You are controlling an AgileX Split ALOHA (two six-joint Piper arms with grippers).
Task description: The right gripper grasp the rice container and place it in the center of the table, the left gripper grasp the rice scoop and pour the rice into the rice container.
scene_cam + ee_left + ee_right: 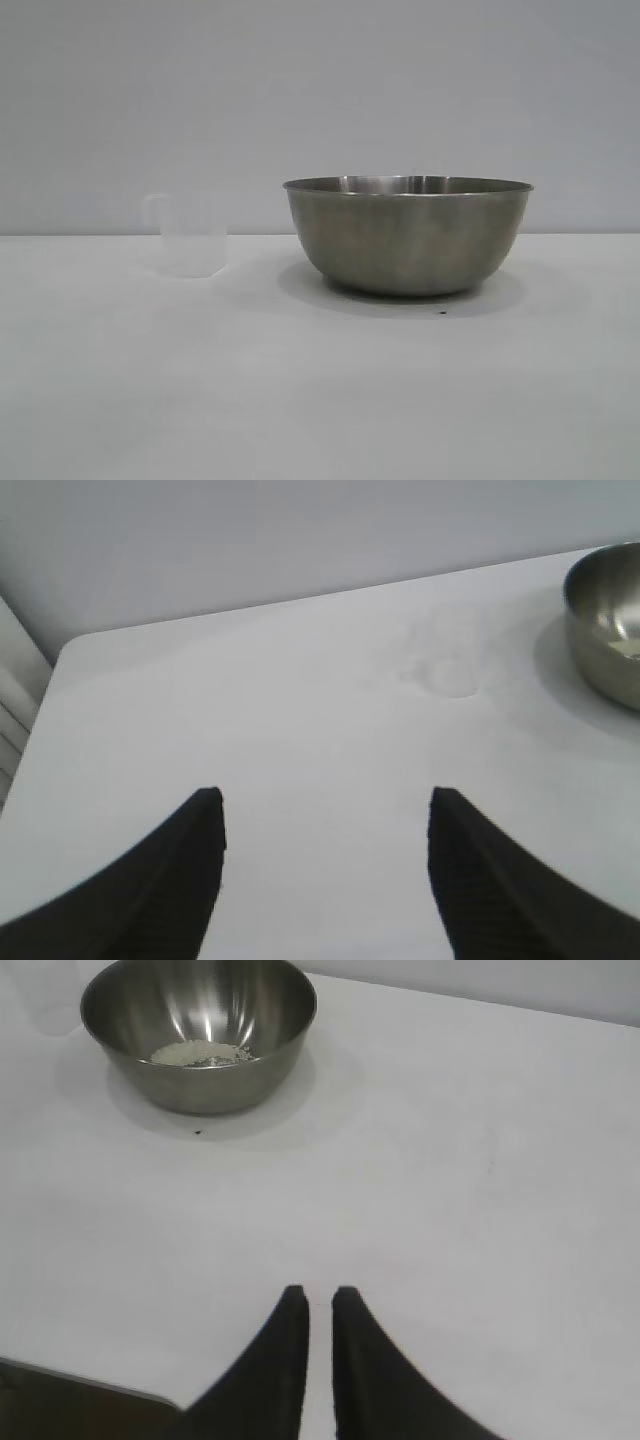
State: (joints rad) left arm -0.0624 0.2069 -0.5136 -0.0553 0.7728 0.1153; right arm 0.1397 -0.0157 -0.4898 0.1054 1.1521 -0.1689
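White table (pixel 320 400); left pincer (pixel 325 810) wide apart, right pincer (pixel 320 1305) nearly closed, both empty.

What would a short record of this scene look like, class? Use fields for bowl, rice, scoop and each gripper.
bowl: steel, upright on the table, right of the scoop
rice: small pale heap on the bowl's bottom
scoop: translucent cup, upright, apart from the bowl, looks empty
left gripper: open, over bare table, short of the scoop, holding nothing
right gripper: fingers nearly together, holding nothing, well back from the bowl
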